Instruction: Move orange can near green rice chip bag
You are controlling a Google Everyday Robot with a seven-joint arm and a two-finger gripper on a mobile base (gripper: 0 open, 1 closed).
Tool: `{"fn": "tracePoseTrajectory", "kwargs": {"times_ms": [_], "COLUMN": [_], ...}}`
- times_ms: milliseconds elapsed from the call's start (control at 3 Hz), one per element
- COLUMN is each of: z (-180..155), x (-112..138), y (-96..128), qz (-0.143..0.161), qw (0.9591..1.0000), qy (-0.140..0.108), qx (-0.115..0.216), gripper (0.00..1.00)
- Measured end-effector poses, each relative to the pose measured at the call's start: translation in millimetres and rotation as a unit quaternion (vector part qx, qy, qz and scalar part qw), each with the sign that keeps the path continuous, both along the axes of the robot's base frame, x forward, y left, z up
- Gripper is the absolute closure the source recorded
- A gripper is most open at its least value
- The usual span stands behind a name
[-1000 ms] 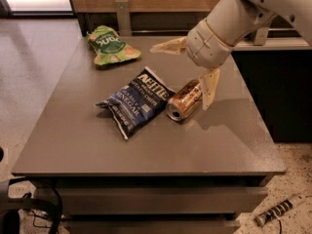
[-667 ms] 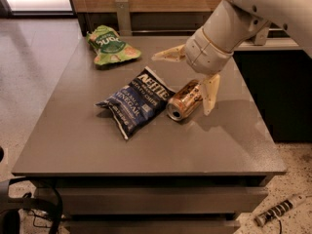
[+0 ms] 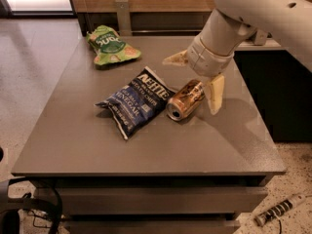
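The orange can (image 3: 185,99) lies on its side on the grey table (image 3: 146,140), silver top toward the front left, right beside a dark blue chip bag. The green rice chip bag (image 3: 110,46) lies at the table's far left corner. My gripper (image 3: 196,82) hangs over the can's far end with its cream fingers spread wide: one fingertip (image 3: 215,95) stands just right of the can, the other (image 3: 174,58) sticks out up and to the left. It holds nothing.
A dark blue chip bag (image 3: 136,101) with white lettering lies mid-table, touching the can's left side. A wooden wall and a dark counter (image 3: 273,82) stand behind and to the right. A cable and a striped object (image 3: 278,211) lie on the floor.
The arm has shifted slightly forward and lower over the can, fingers still spread. The can and both bags have not moved.
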State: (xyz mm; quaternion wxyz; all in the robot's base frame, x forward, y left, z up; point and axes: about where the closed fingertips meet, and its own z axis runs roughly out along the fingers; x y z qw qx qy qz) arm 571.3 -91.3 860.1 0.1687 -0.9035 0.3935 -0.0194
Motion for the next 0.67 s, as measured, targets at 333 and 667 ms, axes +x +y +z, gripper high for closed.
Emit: {"fn": "tracePoseTrajectory", "kwargs": {"times_ms": [333, 667], "z": [-7.5, -15.0], "x": [5.1, 2.9], "y": [-7.4, -11.3], "qz": [-0.017, -0.029], "qw": [0.9991, 0.9972], "qy": [-0.005, -0.006], "qx": [-0.038, -0.068], "gripper": [0.0, 0.0]}}
